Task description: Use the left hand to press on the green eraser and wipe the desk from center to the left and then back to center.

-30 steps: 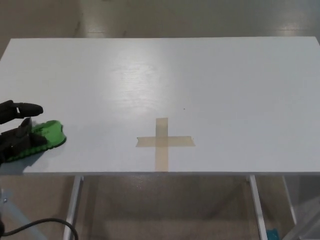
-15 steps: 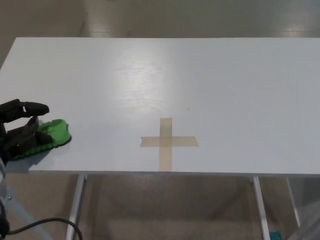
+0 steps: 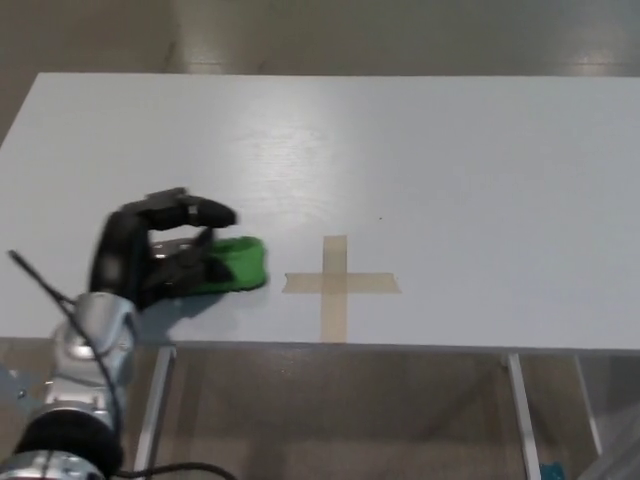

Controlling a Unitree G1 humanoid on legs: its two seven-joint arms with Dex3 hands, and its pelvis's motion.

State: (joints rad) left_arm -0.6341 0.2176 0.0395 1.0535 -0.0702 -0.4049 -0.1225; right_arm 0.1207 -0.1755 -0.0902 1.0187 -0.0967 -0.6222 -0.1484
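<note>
The white rectangular desk top (image 3: 450,150) looks like a smooth laminate with a soft satin sheen, a pale glare showing just beyond the black plastic left hand (image 3: 160,255). That hand's shell is matt with a slight gloss on its upper finger; behind it the forearm section (image 3: 95,345) looks like brushed silver metal. Under its fingers the bright green eraser (image 3: 238,264) appears soft and matt, like foam or felt. To the hand's right, the tan tape cross (image 3: 336,284) is dull and papery. Below, thin metal desk legs (image 3: 522,420) look painted pale grey, over a glossy floor (image 3: 330,420).
</note>
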